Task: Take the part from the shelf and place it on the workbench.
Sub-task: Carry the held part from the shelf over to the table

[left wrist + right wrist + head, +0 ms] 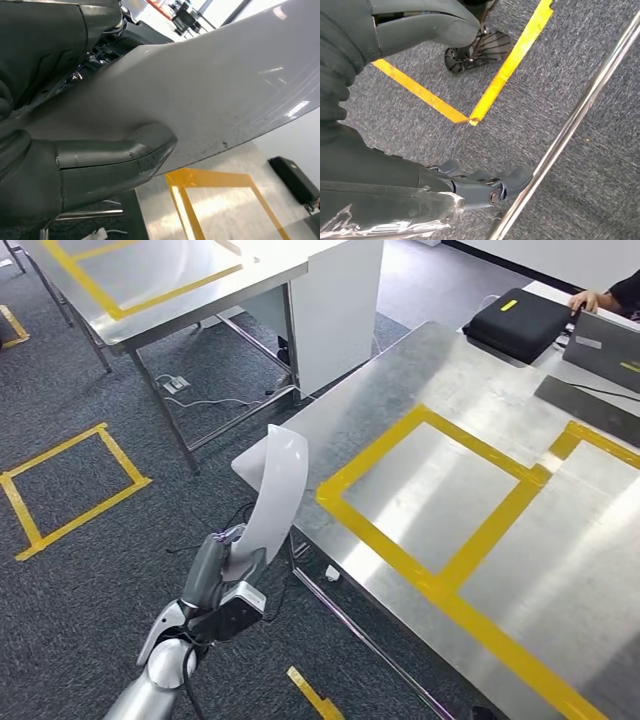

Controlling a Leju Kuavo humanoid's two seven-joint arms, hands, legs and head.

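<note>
The part point(273, 488) is a white, curved, glossy shell. My left hand point(223, 585) grips its lower end and holds it upright over the carpet, just off the near left corner of the steel workbench point(468, 380). In the left wrist view the part point(211, 95) spans the picture, with my thumb point(113, 162) pressed against it and the workbench point(215, 205) with its yellow tape beyond. My right hand point(354, 130) hangs over the carpet, thumb and fingers point(486, 187) apart and holding nothing.
Yellow tape marks rectangles point(430, 490) on the workbench. At its far end lie a black case point(517, 322), a laptop point(607, 345) and a person's hand point(585, 302). A second steel table point(151, 290) stands at the back left. A chrome rail point(576, 115) runs near my right hand.
</note>
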